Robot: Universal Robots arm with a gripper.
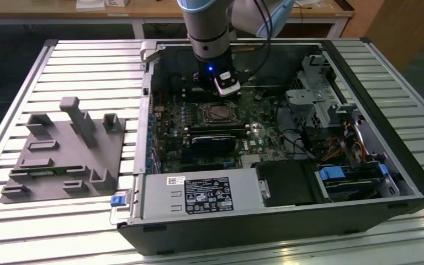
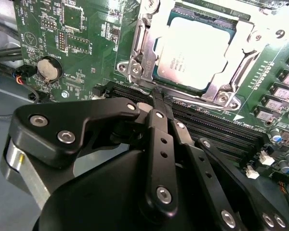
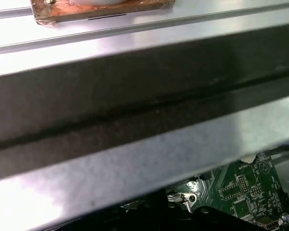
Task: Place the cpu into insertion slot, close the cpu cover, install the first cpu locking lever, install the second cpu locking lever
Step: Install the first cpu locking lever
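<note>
Tool [image 1: 227, 88] in the exterior view hangs from the arm [image 1: 210, 27] inside the open computer case [image 1: 359, 182]. It is just behind the insertion slot [image 1: 218, 113] and close above the green board [image 1: 267, 135]. The case lies on the slatted desk [image 1: 86, 66]. A grey fixture [image 1: 64, 152] sits well apart from the slot, toward the exterior view's left.

In the second wrist view the tool [image 2: 160, 98] is clenched, its black fingers [image 2: 159, 144] pressed together at their tips. Those tips reach down to the near edge of the insertion slot [image 2: 135, 67], between its metal rim and the long black memory slots [image 2: 207, 125]. They may be touching a lever there, though the angle leaves that unsure. The cpu [image 2: 195, 48] lies seated flat in the slot, apart from the tool, its pale face turned up. The cpu cover [image 2: 231, 77] lies down over it, framing the chip through its square window. A round coin cell [image 2: 49, 69] sits on the board well to one side of the slot.

In the first wrist view a metal wall of the case [image 3: 135, 159] runs across close to the camera. A corner of the green board [image 3: 245, 192] shows past it.
</note>
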